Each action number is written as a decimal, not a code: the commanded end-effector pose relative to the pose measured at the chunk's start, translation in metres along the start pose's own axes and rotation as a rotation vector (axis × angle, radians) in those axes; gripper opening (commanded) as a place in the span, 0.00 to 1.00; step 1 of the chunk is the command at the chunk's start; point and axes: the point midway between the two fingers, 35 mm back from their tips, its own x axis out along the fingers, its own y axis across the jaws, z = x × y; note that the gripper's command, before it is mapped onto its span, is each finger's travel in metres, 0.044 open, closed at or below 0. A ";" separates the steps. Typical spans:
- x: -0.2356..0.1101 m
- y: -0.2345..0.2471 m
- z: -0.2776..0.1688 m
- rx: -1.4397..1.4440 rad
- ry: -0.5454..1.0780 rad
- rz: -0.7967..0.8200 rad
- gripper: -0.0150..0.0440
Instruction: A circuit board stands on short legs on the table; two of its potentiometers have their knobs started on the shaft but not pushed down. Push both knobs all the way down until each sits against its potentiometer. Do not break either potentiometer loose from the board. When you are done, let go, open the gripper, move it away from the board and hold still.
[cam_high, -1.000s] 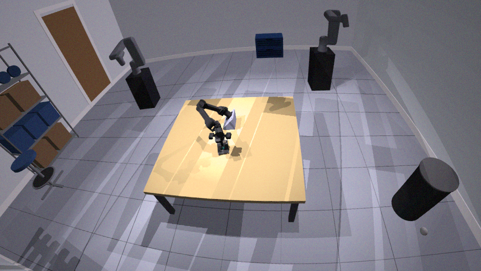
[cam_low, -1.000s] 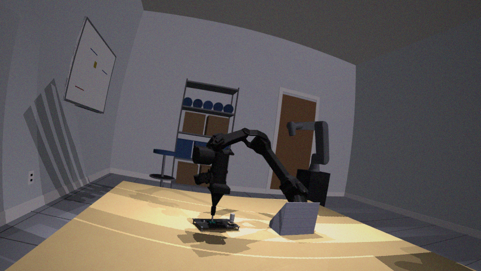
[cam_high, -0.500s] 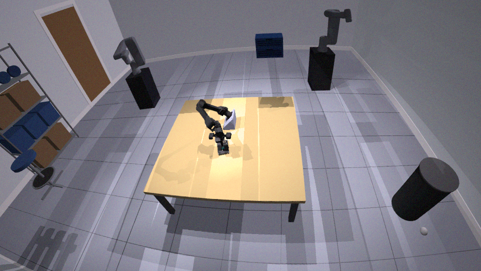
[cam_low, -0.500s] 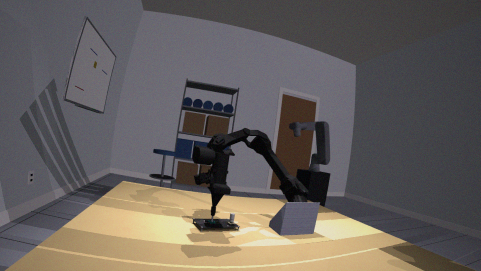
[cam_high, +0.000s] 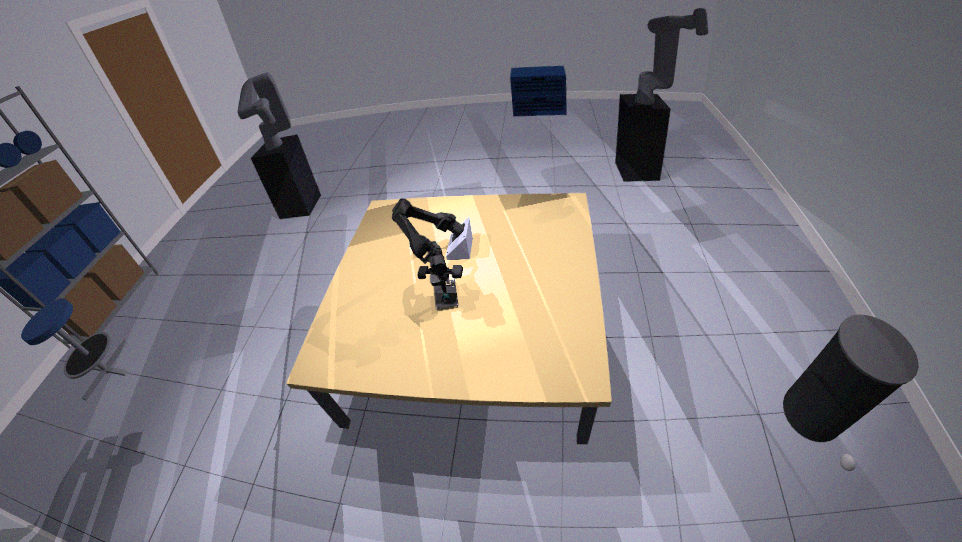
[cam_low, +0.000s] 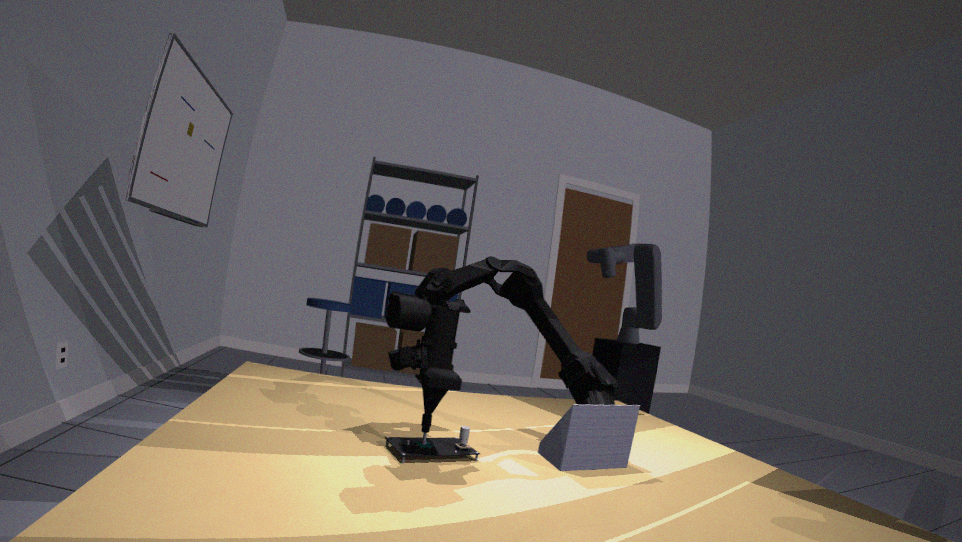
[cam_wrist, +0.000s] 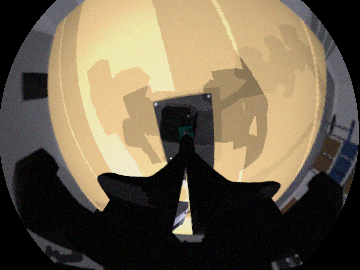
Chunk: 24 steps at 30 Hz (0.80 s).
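Observation:
The dark circuit board (cam_high: 451, 305) (cam_low: 444, 450) (cam_wrist: 205, 112) stands on short legs on the table. My gripper (cam_low: 426, 429) (cam_wrist: 186, 151) is shut, with no knob between its fingers. It points down over the board, its tips at the top of a thin pale part that rises from a green potentiometer (cam_low: 423, 445) (cam_wrist: 185, 131). Whether this part is shaft or knob, and any gap below it, is too small to tell. A pale upright knob (cam_low: 464, 434) stands tall over the second potentiometer (cam_low: 463, 446), on the side nearer the arm's base; the gripper hides it in the wrist view.
A pale wedge-shaped block (cam_high: 460, 242) (cam_low: 595, 437) stands on the table (cam_high: 538, 336) (cam_low: 269, 484) beside the arm's base. Shadows fall across the table and board. Shelves, a stool and other arms on pedestals stand on the floor away from the table.

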 end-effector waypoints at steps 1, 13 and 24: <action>0.014 -0.003 0.002 0.014 0.019 -0.005 0.25; 0.020 -0.003 0.001 0.014 0.019 -0.005 0.25; 0.025 -0.003 0.001 0.014 0.019 -0.005 0.25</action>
